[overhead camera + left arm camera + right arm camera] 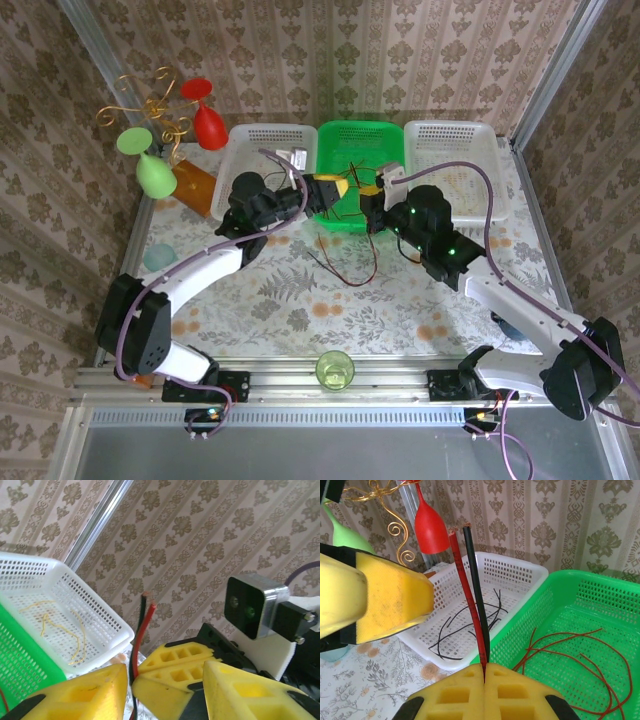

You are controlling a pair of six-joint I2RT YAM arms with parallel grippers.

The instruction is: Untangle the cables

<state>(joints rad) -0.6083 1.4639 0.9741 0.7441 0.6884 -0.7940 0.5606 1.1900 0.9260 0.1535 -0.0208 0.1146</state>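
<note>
Right wrist: right gripper clamps the red-black cables.
Left gripper, jaws wide: grip one strand at 12 o'clock.

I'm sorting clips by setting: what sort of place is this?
Likely a mock-home robot test cell: patterned wallpaper panels held by an aluminium frame post, a floral tablecloth, and a green plastic mesh basket.

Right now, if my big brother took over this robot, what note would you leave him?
Right gripper: shut on a red-and-black cable pair.
Left gripper: open beside that pair, not gripping.
Done: black cables in the left white basket, red cables in the green basket, yellow cables in the right white basket.
To do: separate the held pair and sort the strands trailing onto the table.
</note>
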